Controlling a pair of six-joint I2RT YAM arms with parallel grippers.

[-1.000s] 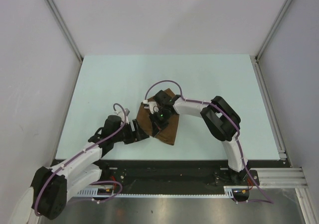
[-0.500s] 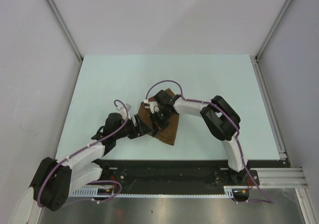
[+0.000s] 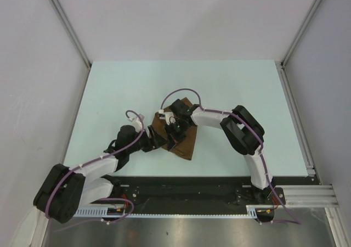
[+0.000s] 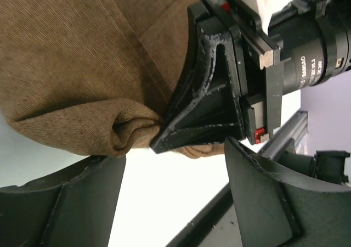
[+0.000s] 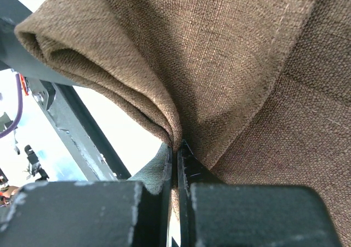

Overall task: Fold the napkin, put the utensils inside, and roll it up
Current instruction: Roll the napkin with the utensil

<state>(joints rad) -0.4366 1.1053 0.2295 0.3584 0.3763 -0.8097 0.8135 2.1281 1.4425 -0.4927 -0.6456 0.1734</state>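
Observation:
The brown napkin [image 3: 185,141] lies bunched on the table near the front edge. My right gripper [image 3: 171,139] reaches down onto its left part and is shut on a raised fold of the cloth [image 5: 176,148]. The napkin [image 5: 247,66] fills the right wrist view. My left gripper [image 3: 159,141] sits just left of the napkin, open. In the left wrist view its jaws stand wide apart [image 4: 174,167] with bare table between them. Just beyond, the right gripper's fingers [image 4: 192,121] pinch the napkin [image 4: 71,66]. The utensils are out of view.
The pale green table [image 3: 230,88] spreads behind and to both sides. A black base rail [image 3: 186,186] runs along its near edge. A metal rail [image 3: 296,121] lines the right side, and grey walls enclose the cell.
My left arm has reached forward and right, bringing its open gripper up to the napkin's left edge. The right gripper has held its pinch in place.

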